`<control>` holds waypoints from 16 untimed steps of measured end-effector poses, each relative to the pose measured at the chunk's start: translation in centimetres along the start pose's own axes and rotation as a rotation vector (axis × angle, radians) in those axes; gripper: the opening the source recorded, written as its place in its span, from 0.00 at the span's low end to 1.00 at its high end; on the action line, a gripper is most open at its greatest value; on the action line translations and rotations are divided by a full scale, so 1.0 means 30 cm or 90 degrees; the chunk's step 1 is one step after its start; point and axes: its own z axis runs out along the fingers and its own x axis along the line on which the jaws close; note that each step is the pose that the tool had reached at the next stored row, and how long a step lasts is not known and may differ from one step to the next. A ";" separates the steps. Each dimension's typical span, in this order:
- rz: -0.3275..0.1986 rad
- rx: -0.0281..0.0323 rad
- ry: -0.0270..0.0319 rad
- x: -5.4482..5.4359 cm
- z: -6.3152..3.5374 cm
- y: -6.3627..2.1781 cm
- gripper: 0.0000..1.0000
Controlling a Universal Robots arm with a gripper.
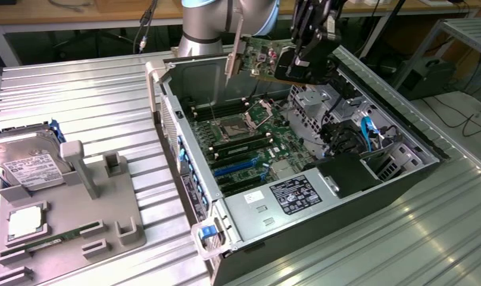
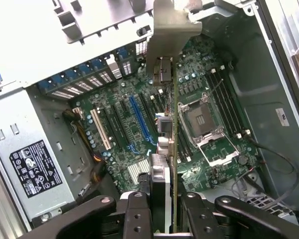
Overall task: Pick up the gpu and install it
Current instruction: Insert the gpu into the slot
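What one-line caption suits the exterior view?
The gripper holds the gpu above the open computer case, over its motherboard.

Exterior high oblique, wrist close, shared motherboard [image 1: 282, 148]

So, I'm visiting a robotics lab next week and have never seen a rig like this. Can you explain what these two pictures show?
The grey tube at the top of the exterior view is a robot arm. At its end sits a gripper, a clamp with two fingers. One picture comes from a camera standing off to the side. The other comes from a camera on the arm's wrist, looking down past the fingers.

The gripper is shut on the gpu, a green circuit card with a metal end plate. It holds the card on edge above an open computer case, which lies on a ribbed metal table. Inside the case you can see the motherboard.

On the exterior view's left, a grey holder carries a hard drive and a thin memory stick.
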 end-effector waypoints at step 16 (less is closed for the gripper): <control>-0.148 -0.0059 0.0060 0.000 0.000 0.000 0.28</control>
